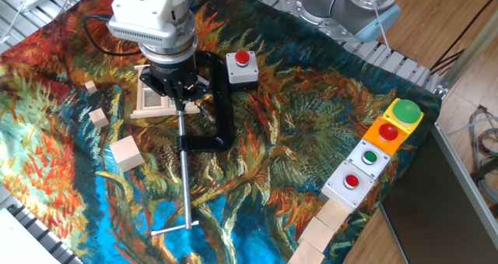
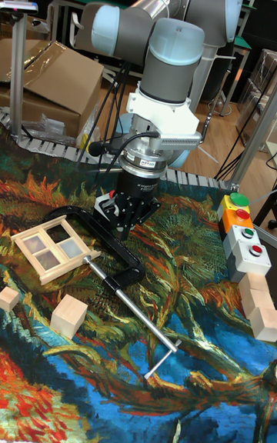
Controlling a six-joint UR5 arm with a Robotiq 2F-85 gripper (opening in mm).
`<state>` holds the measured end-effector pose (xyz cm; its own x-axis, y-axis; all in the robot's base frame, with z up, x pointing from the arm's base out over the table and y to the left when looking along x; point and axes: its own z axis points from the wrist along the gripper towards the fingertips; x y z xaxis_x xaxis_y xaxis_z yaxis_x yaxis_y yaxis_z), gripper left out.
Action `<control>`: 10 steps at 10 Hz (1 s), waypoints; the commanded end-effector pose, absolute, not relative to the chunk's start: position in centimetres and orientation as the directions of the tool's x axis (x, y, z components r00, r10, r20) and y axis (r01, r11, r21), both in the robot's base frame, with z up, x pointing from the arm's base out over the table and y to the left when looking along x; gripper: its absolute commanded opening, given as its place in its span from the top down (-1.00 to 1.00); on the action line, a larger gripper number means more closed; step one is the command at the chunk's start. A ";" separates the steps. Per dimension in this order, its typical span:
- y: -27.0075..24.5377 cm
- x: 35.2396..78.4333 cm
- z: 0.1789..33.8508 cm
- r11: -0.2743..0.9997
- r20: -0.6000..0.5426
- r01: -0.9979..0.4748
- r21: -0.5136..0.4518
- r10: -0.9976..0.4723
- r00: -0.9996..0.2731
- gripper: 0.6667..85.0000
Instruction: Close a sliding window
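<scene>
Arm bent downward, gripper (image 2: 123,221) pointing at table

Readable text: "2F Adaptive" on the gripper body
Button boxes (image 1: 373,155): coloured caps only, no legible labels
Arm (image 2: 165,35): no readable brand

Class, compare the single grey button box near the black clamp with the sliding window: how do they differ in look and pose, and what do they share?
The grey button box is a solid grey block topped by a red button; the sliding window is a pale wooden frame with panes. The button box stands clear of the claw; the sliding window lies partly under the claw in the fixed view. The box sits beyond the black clamp, the window to its left. Both rest on the patterned cloth.
</scene>
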<state>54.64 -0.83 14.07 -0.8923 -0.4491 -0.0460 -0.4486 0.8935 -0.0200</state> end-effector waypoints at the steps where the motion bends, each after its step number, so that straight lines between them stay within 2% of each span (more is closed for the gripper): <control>1: -0.5 54.6 14.2 0.898 -0.053 -0.440 -0.004 -0.440 -0.896 0.98; 10: -0.6 54.3 14.2 0.894 -0.040 -0.449 -0.003 -0.449 -0.893 0.98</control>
<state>54.36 -0.66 14.06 -0.8925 -0.4494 -0.0391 -0.4494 0.8933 -0.0092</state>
